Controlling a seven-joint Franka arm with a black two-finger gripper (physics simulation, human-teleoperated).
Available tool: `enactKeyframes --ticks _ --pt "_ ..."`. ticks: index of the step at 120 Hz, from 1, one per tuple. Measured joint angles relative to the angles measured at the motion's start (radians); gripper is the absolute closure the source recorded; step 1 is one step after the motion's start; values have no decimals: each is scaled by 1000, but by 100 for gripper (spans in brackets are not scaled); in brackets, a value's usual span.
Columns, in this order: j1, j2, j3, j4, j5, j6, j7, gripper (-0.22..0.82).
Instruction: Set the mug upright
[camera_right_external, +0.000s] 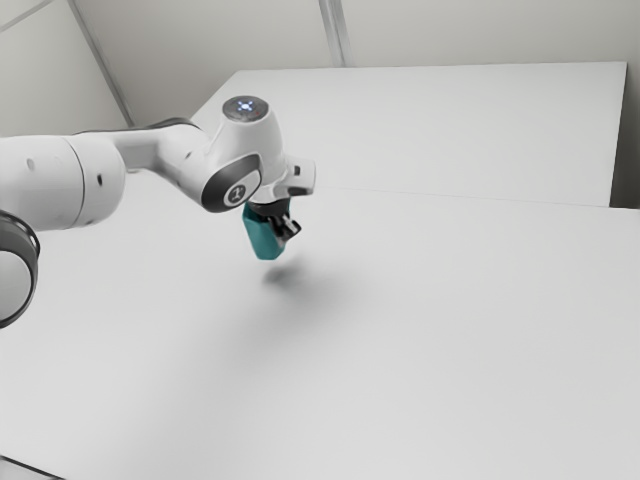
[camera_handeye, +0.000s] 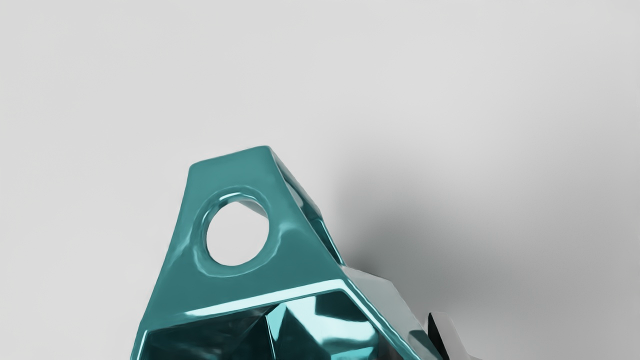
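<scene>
In the exterior view, the arm (camera_right_external: 80, 180) comes in from the exterior view's left, its nearest parts cut off by the frame, and ends in the black pincer (camera_right_external: 288, 234) above the pale surface (camera_right_external: 420, 340). The pincer is pinching the mug (camera_right_external: 265, 240), a teal one, and holds it tilted and clear of the surface, with a soft shadow (camera_right_external: 280, 274) falling just below. Bare surface lies around that shadow, widest toward the viewer and toward the exterior view's right; behind, a thin line marks the surface's far edge, and past it stands a large pale panel (camera_right_external: 450, 120). The mug's upper part is hidden by the hand, and its handle is hard to make out from this side. In the wrist view, the mug's open mouth faces the camera, its bright rim angular, and the handle, a tapering piece with a round hole (camera_handeye: 237, 235) through it, juts out away from the hand over open surface. One finger (camera_handeye: 452, 332) shows beside the mug's wall; the other is out of sight, and so is the near part of the mug, cut by the frame. A pale, slanting face just outside the rim is hard to read, and dark reflections blur the inside.
</scene>
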Motion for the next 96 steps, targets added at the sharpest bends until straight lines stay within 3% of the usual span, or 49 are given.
enactKeyframes --ticks 29,96 --pt "-3 25 -4 -1 -140 -14 -140 78" --pt "-17 77 -4 -2 -159 -40 -297 79"
